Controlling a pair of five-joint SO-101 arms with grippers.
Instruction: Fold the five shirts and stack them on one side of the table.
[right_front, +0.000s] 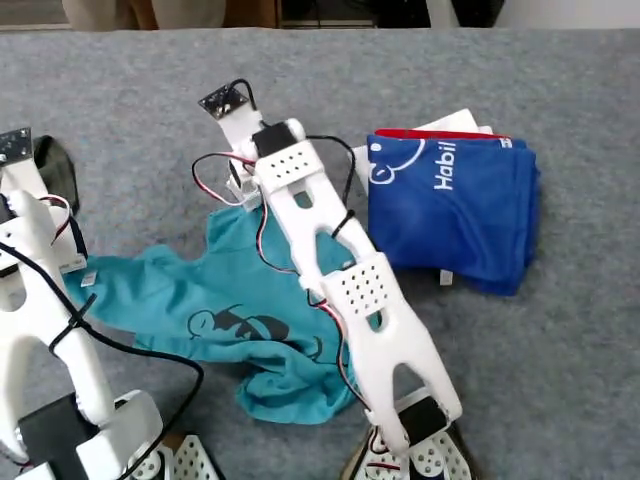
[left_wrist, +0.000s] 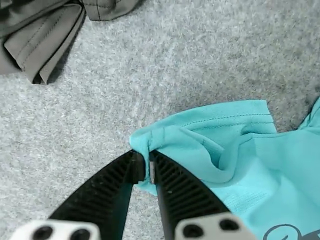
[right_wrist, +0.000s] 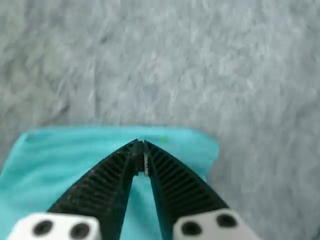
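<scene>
A teal shirt (right_front: 215, 315) lies crumpled on the grey table, left of centre. My left gripper (left_wrist: 145, 167) is shut on the folded edge of one of its sleeves (left_wrist: 200, 135); the left arm (right_front: 40, 260) stands over that left end of the shirt. My right gripper (right_wrist: 140, 150) is shut on the teal shirt (right_wrist: 65, 155) close to its far hem, and it sits at the shirt's upper edge in the high view (right_front: 240, 192). A folded stack with a blue shirt (right_front: 450, 210) on top rests at the right.
A dark grey garment (left_wrist: 40, 30) lies bunched beyond the left gripper, seen near the table's left edge (right_front: 55, 170). Red and white layers (right_front: 450, 128) peek out behind the blue shirt. Bare grey table (right_front: 560, 380) spreads at the front right and along the back.
</scene>
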